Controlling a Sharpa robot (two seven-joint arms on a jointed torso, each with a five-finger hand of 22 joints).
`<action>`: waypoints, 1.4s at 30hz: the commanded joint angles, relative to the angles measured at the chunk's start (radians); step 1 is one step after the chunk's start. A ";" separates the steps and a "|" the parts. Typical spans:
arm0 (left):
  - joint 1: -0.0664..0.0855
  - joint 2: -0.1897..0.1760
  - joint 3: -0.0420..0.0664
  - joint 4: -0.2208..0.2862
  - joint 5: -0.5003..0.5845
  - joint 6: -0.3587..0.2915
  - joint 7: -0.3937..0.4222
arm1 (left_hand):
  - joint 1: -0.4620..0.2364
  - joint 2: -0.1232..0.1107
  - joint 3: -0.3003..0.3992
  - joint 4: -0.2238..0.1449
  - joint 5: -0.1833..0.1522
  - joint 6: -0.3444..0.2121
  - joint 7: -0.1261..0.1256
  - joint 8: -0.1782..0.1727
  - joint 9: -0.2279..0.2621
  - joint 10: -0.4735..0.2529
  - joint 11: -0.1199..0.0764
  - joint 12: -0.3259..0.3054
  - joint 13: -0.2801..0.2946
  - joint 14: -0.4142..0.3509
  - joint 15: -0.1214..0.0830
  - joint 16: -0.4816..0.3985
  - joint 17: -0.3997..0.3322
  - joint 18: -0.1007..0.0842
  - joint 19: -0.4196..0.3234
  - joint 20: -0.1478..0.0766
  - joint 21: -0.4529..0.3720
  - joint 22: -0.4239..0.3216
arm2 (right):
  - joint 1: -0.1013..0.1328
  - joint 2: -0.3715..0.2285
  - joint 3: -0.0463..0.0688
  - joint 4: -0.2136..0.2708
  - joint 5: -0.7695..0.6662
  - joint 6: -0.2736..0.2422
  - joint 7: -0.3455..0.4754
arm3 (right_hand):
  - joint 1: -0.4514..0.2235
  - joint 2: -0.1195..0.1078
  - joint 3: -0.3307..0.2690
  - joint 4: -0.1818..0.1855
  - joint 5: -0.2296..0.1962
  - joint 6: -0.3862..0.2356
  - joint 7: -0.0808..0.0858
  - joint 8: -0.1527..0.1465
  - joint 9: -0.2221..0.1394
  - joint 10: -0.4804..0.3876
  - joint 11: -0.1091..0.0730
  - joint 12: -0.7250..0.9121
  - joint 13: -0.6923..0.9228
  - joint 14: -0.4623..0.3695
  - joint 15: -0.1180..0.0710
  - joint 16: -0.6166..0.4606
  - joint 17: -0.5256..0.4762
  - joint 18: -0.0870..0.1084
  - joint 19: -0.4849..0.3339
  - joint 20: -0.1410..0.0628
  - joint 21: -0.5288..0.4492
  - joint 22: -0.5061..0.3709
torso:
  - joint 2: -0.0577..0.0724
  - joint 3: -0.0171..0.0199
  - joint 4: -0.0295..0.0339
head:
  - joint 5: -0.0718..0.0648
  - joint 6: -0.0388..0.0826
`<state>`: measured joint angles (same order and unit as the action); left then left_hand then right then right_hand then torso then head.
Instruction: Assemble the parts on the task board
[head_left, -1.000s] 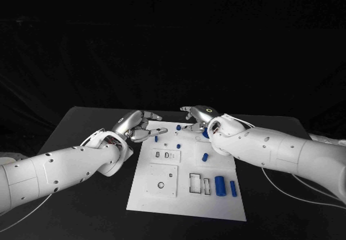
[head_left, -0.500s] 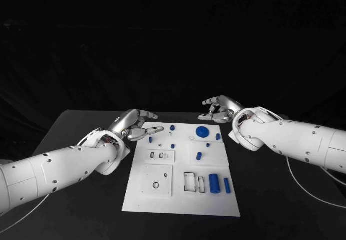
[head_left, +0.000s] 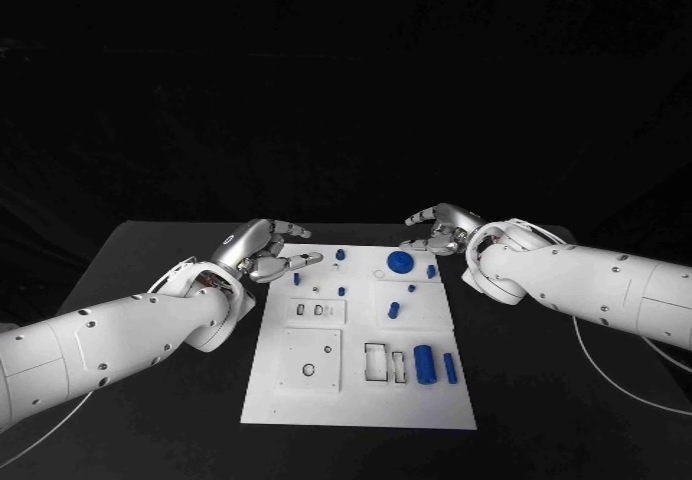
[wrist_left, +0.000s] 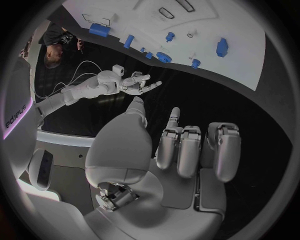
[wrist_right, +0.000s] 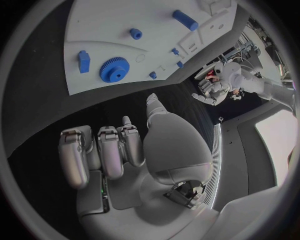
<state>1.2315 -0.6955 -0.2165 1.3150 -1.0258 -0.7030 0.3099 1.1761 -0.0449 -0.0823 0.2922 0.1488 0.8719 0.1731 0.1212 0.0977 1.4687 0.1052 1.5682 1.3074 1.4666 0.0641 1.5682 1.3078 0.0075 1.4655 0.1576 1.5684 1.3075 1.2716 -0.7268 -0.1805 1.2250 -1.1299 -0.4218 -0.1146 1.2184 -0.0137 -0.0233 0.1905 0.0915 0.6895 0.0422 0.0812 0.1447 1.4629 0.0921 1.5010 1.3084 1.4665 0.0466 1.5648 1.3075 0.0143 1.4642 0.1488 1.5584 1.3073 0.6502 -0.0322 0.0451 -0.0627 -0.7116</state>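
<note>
The white task board (head_left: 433, 400) lies in the middle of the black table. A blue gear (head_left: 401, 262) sits on its far right part, also seen in the right wrist view as the gear (wrist_right: 114, 69). Small blue pegs (head_left: 340, 291) stand around it. A thick blue cylinder (head_left: 424, 364) and a thinner one (head_left: 449, 368) lie near the board's front right. My left hand (head_left: 267, 250) hovers at the board's far left corner, fingers apart, holding nothing. My right hand (head_left: 440, 228) hangs beyond the far right corner, fingers loosely bent and empty.
Rectangular slots (head_left: 375, 362) and a plate with a round hole (head_left: 309, 369) mark the board's near half. Bare black table (head_left: 159, 250) lies to both sides of the board. A cable (head_left: 606, 370) trails under my right arm.
My right hand has drawn back from over the board's far right part to beyond its corner, uncovering the blue gear. The left hand has hardly moved. The camera shifted slightly.
</note>
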 joint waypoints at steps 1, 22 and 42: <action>0.000 0.000 0.001 0.003 -0.002 0.004 0.014 | 0.001 0.012 0.006 0.000 -0.003 0.008 -0.001 -0.007 -0.001 0.102 0.006 0.003 0.263 0.104 0.004 0.003 0.263 -0.007 0.105 0.005 0.002 0.263 | -0.011 0.013 0.000 -0.015 -0.245 0.017 -0.069 | -0.034 -0.043 0.048 -0.007 0.100 0.104 0.035 0.049 0.070 0.108 -0.034 0.070 0.262 0.104 -0.027 0.006 0.263 -0.014 0.107 -0.013 0.012 0.263 | 0.000 0.0001 0.0004 | -0.002 -0.001; 0.000 -0.010 0.001 0.008 0.000 0.004 0.012 | 0.001 0.013 0.006 0.000 -0.003 0.008 -0.001 -0.007 -0.001 0.102 0.006 0.003 0.263 0.104 0.004 0.003 0.263 -0.007 0.105 0.005 0.002 0.263 | -0.045 0.086 0.001 -0.079 -0.413 0.064 -0.134 | 0.014 -0.104 0.148 -0.031 0.113 0.248 0.087 0.071 0.118 0.108 -0.023 0.070 0.262 0.104 -0.042 0.006 0.263 -0.014 0.107 -0.035 0.012 0.263 | -0.001 0.0016 0.0001 | 0.004 -0.012; 0.000 -0.015 0.001 0.013 0.000 0.004 0.010 | 0.001 0.013 0.006 0.000 -0.003 0.008 -0.001 -0.007 -0.001 0.102 0.006 0.003 0.263 0.104 0.004 0.003 0.263 -0.007 0.105 0.005 0.002 0.263 | -0.055 0.145 0.001 -0.154 -0.419 0.078 -0.153 | 0.021 -0.107 0.171 -0.039 0.190 0.243 0.099 0.028 0.106 0.108 -0.011 0.070 0.262 0.104 -0.030 0.006 0.263 -0.014 0.107 -0.022 0.012 0.263 | 0.002 0.0007 0.0022 | 0.005 -0.012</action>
<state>1.2314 -0.7110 -0.2165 1.3242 -1.0255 -0.7030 0.3117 1.1802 -0.0408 -0.0823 0.2922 0.1488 0.8719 0.1731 0.1212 0.0979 1.4687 0.1052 1.5682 1.3073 1.4667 0.0641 1.5682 1.3075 0.0075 1.4655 0.1575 1.5684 1.3074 1.2172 -0.5839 -0.1797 1.0747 -1.5312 -0.3622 -0.2515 1.2441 -0.1121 0.1416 0.1501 0.2789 0.9378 0.1417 0.1155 0.2517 1.4660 0.0744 1.5641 1.3079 1.4663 0.0072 1.5647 1.3081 0.0143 1.4660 0.1216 1.5663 1.3077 0.6513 -0.0311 0.0464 -0.0592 -0.7231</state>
